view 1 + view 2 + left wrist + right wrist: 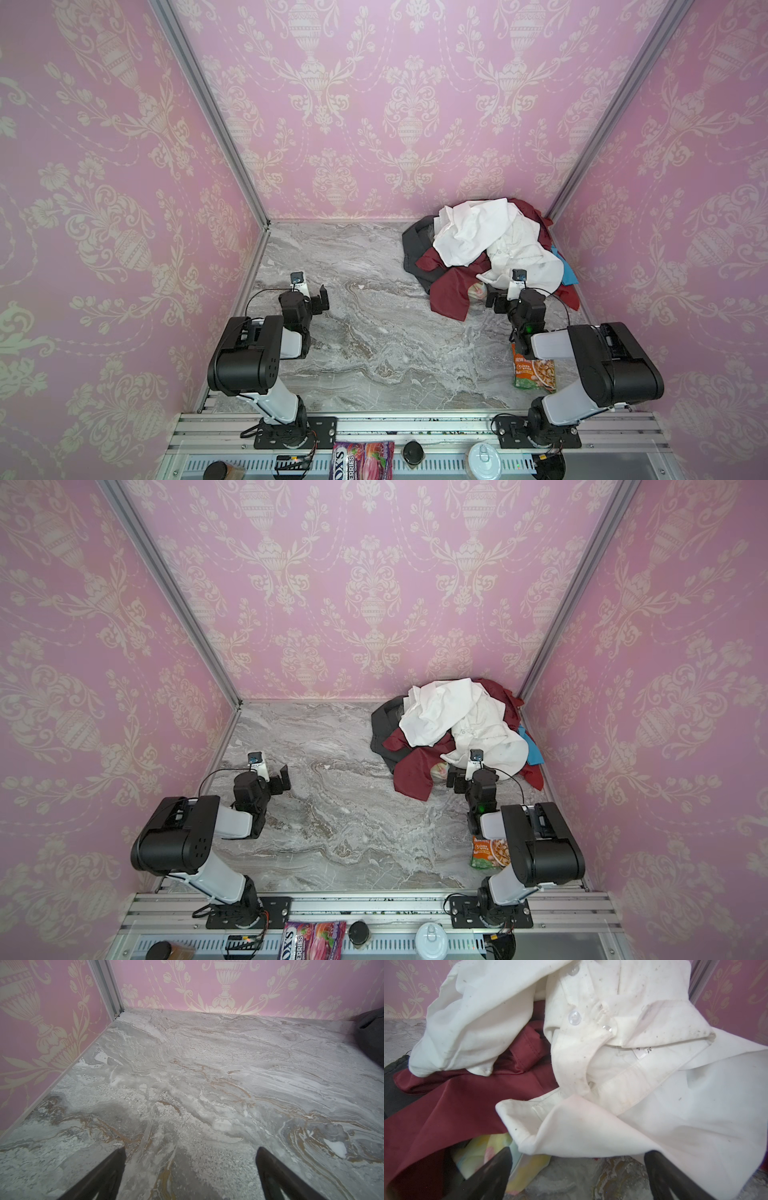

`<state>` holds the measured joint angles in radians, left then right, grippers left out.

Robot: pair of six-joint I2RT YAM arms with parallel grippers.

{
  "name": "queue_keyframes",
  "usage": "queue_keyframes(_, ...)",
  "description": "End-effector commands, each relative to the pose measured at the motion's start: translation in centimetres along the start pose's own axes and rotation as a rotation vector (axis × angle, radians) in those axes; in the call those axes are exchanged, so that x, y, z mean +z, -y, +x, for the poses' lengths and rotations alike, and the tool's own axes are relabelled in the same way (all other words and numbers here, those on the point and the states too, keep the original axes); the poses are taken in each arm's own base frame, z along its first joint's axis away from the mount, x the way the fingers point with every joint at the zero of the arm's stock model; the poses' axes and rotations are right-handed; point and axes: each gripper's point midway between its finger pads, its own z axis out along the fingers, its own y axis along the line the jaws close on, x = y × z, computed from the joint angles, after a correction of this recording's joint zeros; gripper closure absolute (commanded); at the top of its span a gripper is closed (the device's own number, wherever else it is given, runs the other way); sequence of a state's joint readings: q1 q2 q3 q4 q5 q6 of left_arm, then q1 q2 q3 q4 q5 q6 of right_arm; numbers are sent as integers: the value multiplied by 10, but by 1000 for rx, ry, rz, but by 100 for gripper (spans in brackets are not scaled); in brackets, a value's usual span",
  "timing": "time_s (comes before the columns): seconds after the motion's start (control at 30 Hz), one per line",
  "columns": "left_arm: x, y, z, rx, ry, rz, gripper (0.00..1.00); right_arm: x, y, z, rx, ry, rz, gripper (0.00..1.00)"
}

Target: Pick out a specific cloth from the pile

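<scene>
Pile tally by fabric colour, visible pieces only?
White shirt: 1
Maroon garment: 1
Dark grey garment: 1
Bright blue cloth: 1
Yellow floral cloth: 1
Total: 5 seen; folds may hide more.

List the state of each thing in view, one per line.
left gripper, open, empty, over bare table.
right gripper, open, at the pile near edge, gripping nothing.
cloth, mostly buried under maroon garment; corner showing.
white shirt, crumpled atop the pile.
maroon garment, crumpled beneath the white shirt.
snack packet, lying flat on the table.
</scene>
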<state>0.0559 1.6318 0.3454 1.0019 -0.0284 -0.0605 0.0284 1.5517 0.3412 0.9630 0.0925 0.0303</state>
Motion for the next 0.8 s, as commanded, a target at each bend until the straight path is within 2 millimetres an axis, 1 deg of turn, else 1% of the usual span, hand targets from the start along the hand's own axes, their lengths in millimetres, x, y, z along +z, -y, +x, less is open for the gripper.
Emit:
queue_keyframes(0.0,2,1,-6,22,14,7,1,1,-1,-9,25,23,-9,0)
queue_keyframes(0.6,2,0,-6,11,14,17,1,0,1,-9,25,28,3,0)
queue_keyframes(0.77,1,2,-6,13,17,23,1,-9,0,-14,10,66,26,0)
